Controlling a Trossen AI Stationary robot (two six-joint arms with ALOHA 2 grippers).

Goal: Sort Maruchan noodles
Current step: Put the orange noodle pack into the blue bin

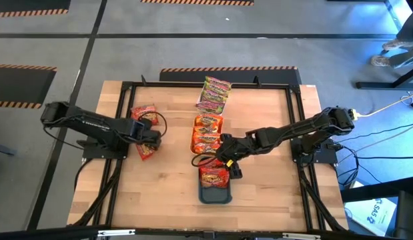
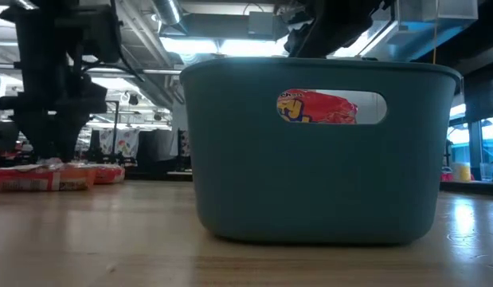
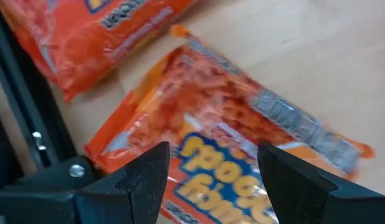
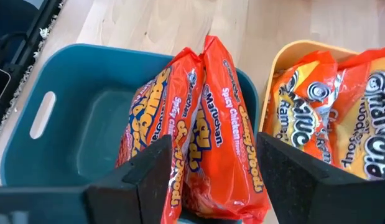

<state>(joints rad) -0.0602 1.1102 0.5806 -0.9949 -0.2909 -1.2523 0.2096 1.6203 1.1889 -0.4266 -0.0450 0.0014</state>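
My left gripper (image 1: 151,138) (image 3: 214,168) is open and hovers just above a red Maruchan packet (image 3: 242,124) (image 1: 146,151) that lies flat on the wood at the table's left. A second red packet (image 3: 86,31) (image 1: 143,113) lies beside it, farther from me. My right gripper (image 1: 226,160) (image 4: 214,168) has closed above the teal tray (image 4: 86,112) (image 2: 326,175) at the near middle. Two red packets (image 4: 204,112) (image 2: 318,108) stand on edge inside the tray, held between the fingers.
An orange tray (image 4: 292,53) (image 1: 195,137) full of orange packets (image 4: 329,106) sits just beyond the teal tray. Green-pink packets (image 1: 215,93) lie at the far middle. A black frame runs along the table's edges. Bare wood shows at the near left and right.
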